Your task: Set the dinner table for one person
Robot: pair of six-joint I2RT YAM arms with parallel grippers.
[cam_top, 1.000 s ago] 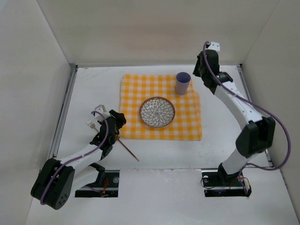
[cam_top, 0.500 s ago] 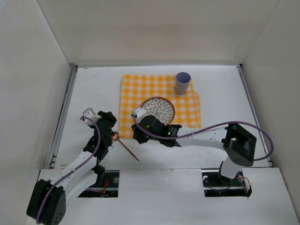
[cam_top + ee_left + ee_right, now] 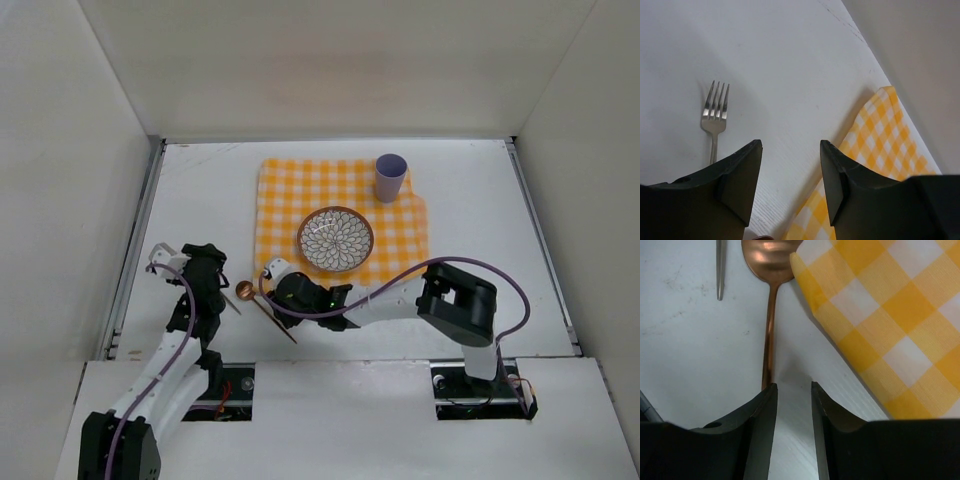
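White walls are closing in three sides of the white surface [image 3: 480, 200], the dinner table, which is filling the middle of the top view from the lower edge up to the back wall. A yellow checked cloth [image 3: 290, 190] is lying at its centre, carrying a patterned plate [image 3: 335, 239] and a purple cup [image 3: 390, 178].

Your right end effector [image 3: 793, 390] is standing parted with the handle of the copper spoon [image 3: 769, 335] at its left finger, at the lower left of the cloth, gripping nothing yet. Your left end effector [image 3: 790, 150] is hanging open and empty, with the fork [image 3: 715, 107] lying at the left of its view.

You are risking a miss here. The handle is thin and lying flat, so closing fingers could skid off it or scrape the surface. The cloth's corner is lying against the spoon's bowl, so a lift could snag it and drag the plate and cup along. The fork's handle is sitting just beside the spoon and could get nudged. Your two arms are also working close together at the lower left, so a swing could be bringing them into contact.

No brand, label or writing is showing anywhere.
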